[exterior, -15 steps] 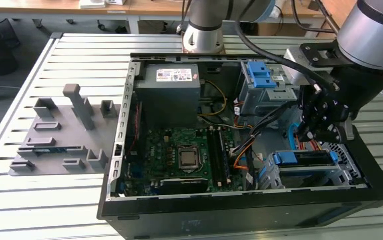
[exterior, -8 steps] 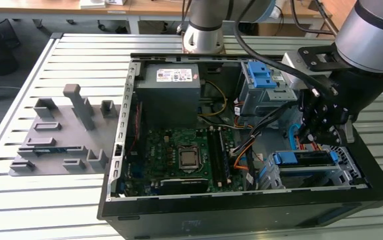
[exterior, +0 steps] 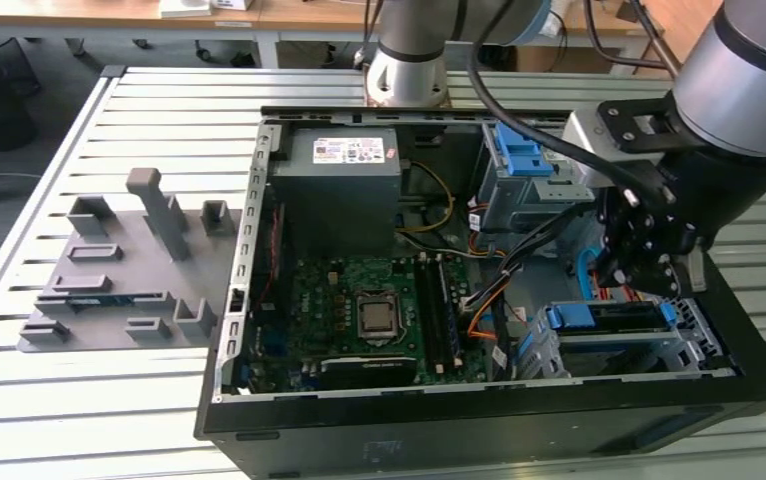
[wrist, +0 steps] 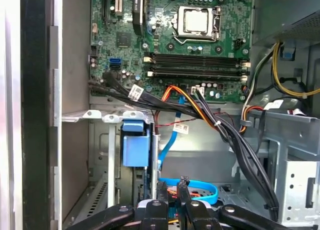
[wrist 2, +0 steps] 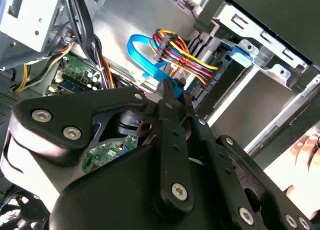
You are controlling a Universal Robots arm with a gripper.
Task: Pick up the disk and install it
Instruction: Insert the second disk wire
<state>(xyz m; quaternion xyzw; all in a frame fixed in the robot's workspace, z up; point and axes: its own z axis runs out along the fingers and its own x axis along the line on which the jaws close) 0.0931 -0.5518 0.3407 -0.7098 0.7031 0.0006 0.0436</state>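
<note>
Inside the open black computer case point(exterior: 490, 420), the black two-fingered gripper point(exterior: 650, 285) hangs over the drive bay with its fingers point(wrist: 170, 190) drawn narrow, holding a blue flat cable point(wrist 2: 142, 52) between them. Below it, the flat silver disk in its blue plastic carrier frame point(exterior: 610, 318) sits seated in the grey metal drive cage point(exterior: 697, 350), beside the green motherboard point(exterior: 356, 310).

Disk point(exterior: 610, 318), blue-framed, seated in drive cage point(exterior: 693, 352)

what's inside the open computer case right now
Inside the computer case: green motherboard, grey power supply, drive cage holding a blue-framed disk, coloured cables. The gripper covers whatever lies below it.
</note>
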